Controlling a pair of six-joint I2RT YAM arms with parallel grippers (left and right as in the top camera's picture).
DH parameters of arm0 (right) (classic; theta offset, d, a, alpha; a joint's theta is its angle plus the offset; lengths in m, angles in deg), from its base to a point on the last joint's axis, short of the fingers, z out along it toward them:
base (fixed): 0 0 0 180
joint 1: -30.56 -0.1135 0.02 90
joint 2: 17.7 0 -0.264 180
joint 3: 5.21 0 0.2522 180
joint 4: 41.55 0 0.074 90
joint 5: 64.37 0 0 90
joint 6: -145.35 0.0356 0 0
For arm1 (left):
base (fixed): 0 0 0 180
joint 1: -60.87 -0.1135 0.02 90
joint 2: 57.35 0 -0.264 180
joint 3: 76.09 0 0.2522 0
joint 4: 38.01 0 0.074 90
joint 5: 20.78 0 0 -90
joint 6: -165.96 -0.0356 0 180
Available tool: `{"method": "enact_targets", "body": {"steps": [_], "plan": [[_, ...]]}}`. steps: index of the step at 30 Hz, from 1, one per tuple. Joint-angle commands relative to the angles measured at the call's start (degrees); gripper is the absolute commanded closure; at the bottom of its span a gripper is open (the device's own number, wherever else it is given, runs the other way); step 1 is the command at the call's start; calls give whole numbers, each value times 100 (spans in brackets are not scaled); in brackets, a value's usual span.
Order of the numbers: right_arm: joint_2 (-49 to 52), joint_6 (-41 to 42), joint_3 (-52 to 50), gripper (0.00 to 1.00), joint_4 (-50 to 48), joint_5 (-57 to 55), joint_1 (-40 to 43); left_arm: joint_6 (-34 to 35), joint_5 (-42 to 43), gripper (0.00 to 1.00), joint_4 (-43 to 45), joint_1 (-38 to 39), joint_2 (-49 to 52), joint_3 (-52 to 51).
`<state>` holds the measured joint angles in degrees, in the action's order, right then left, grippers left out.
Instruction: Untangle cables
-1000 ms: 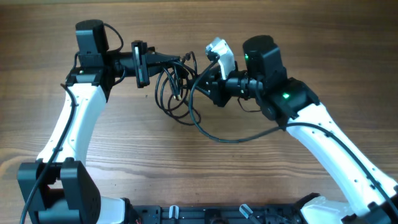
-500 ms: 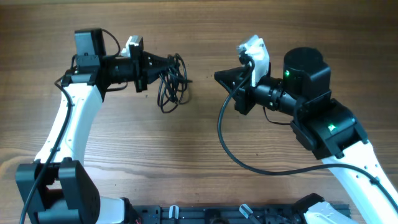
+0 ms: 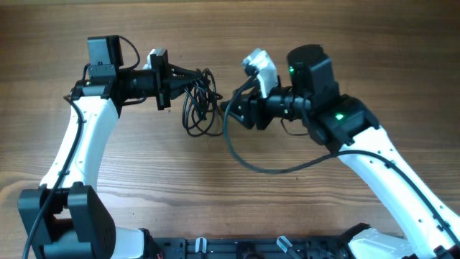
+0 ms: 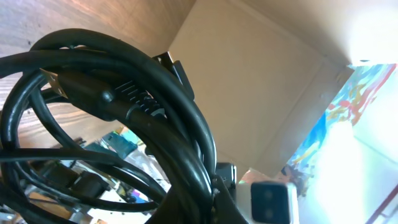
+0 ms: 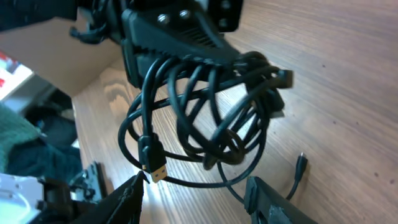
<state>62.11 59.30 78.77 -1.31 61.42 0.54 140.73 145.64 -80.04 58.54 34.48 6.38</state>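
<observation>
**Overhead view.** The left gripper point(image 3: 201, 75), its jaws clamped together on the upper edge of the cables point(image 3: 200, 108), holds the bundle at about 11 o'clock from the centre of the table point(image 3: 323, 43). The loops spread toward 6 o'clock. The right gripper point(image 3: 228, 109), fingers apart, sits just beside the bundle at its 3 o'clock.

**Right wrist view.** A gold-tipped plug point(image 5: 153, 164) dangles at the bundle's 7 o'clock.

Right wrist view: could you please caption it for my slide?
Left fingers clamp the tangled cables; right fingers open below, near a gold USB plug.
</observation>
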Motion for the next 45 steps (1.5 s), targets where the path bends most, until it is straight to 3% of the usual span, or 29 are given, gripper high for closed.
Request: {"method": "enact_targets", "body": {"steps": [1, 10, 14, 16, 32, 39, 45], "plan": [[111, -398, 17, 45, -173, -697, -245, 522, 267, 96, 11, -2, -44, 52], [514, -387, 17, 46, -874, -861, -356, 752, 476, 96, 13, 146, -44, 52], [570, 245, 17, 61, -1075, -1799, -356, 772, 472, 96, 13, 223, -44, 52], [570, 400, 17, 64, -1255, -1947, -354, 772, 472, 96, 15, 223, -44, 52], [269, 566, 17, 59, -1676, -2256, -354, 772, 391, 96, 13, 223, -44, 52], [841, 750, 17, 58, -2085, -2319, -356, 774, 411, 96, 15, 393, -44, 52], [1215, 1298, 17, 57, -2524, -3128, -341, 772, 409, 96, 15, 420, -44, 52]]}}
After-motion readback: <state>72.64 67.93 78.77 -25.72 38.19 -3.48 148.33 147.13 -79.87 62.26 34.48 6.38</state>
